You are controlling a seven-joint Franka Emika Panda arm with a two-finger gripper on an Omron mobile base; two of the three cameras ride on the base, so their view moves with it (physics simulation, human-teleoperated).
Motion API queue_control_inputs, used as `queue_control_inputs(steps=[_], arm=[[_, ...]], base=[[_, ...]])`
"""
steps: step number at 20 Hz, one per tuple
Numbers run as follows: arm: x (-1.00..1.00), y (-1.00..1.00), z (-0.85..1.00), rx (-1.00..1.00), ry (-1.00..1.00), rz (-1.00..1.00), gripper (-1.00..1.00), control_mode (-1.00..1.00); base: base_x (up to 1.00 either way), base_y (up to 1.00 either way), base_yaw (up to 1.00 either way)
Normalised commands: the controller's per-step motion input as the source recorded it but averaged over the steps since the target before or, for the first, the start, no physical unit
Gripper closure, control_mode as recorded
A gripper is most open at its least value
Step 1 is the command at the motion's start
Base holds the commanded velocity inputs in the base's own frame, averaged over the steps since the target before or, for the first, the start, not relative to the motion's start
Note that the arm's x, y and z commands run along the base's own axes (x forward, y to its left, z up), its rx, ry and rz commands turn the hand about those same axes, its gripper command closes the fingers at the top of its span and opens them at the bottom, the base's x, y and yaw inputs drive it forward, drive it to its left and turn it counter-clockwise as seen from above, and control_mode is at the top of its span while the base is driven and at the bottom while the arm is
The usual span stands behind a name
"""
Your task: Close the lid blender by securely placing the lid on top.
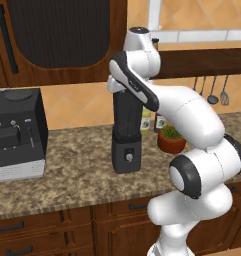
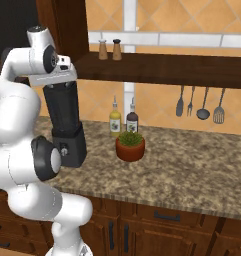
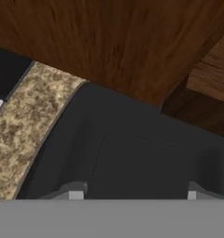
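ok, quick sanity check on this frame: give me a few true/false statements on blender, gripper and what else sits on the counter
1. The blender stands upright on the counter. True.
2. The gripper is down at the blender's base knob. False: the hand is at the top of the jar, and the hand view looks down on a dark squarish surface between the fingertips.
3. A coffee machine stands left of the blender in the left base view. True.
4. The potted plant sits on the wall shelf. False: it stands on the counter, in front of two bottles.
5. Utensils hang on the wall under the shelf. True.
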Motion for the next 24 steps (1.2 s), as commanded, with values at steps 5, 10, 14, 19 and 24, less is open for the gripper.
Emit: queue_control_inputs(steps=[5, 10, 14, 19, 24], arm=[[-0.24, 0.00, -0.32, 0.00, 0.32, 0.11, 1.00, -1.00], [-0.16, 0.00, -0.44, 0.02, 0.35, 0.04, 1.00, -1.00], [-0.16, -0.15, -0.52, 0.13, 0.21, 0.00, 1.00, -1.00], [-0.21, -0.29, -0.54, 0.17, 0.13, 0.00, 1.00, -1.00], [-0.49, -0.28, -0.64, 0.11, 0.02, 0.00, 1.00, -1.00]], base=[[0.00, 0.00, 0.00], [0.00, 0.00, 0.00], [0.00, 0.00, 0.00], [0.00, 0.00, 0.00], [0.00, 0.00, 0.00]])
